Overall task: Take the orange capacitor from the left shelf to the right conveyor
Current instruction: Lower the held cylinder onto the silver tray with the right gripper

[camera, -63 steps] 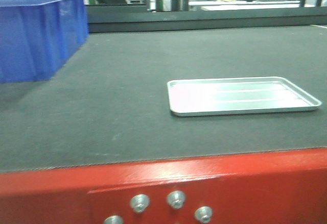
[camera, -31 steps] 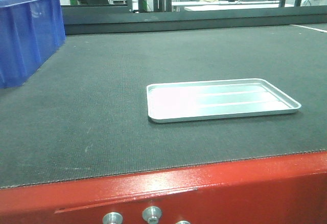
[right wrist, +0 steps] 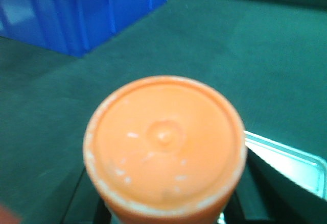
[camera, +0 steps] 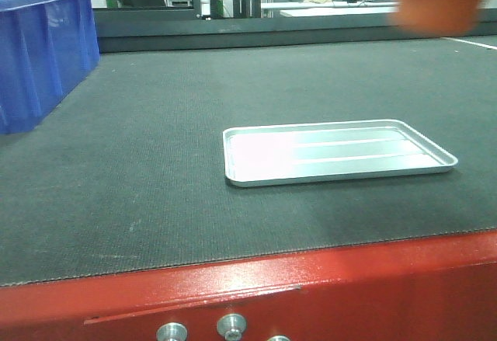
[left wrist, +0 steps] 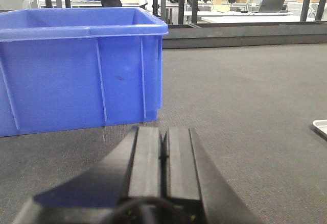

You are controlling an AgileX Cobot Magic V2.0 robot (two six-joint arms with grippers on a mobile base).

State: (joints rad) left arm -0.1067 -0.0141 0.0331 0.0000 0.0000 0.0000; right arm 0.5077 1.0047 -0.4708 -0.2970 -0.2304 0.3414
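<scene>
The orange capacitor [right wrist: 164,145] fills the right wrist view end-on. It sits between the dark fingers [right wrist: 265,188] of my right gripper [right wrist: 168,206], which is shut on it above the conveyor's dark belt [right wrist: 214,45]. In the front view the capacitor is an orange blur [camera: 436,3] at the top right, above the belt [camera: 155,123] and behind the red front frame [camera: 311,287]. My left gripper [left wrist: 163,132] is shut and empty, low over the belt [left wrist: 245,91]. The left shelf is out of view.
A shallow silver tray [camera: 335,151] lies on the belt right of centre; its corner shows under the capacitor [right wrist: 291,163]. A blue plastic bin [camera: 43,53] stands at the far left, right in front of the left gripper [left wrist: 76,71].
The front view shifted sideways between the two earlier frames, then held still. The orange capacitor has come into that view at the top right, blurred by motion.
</scene>
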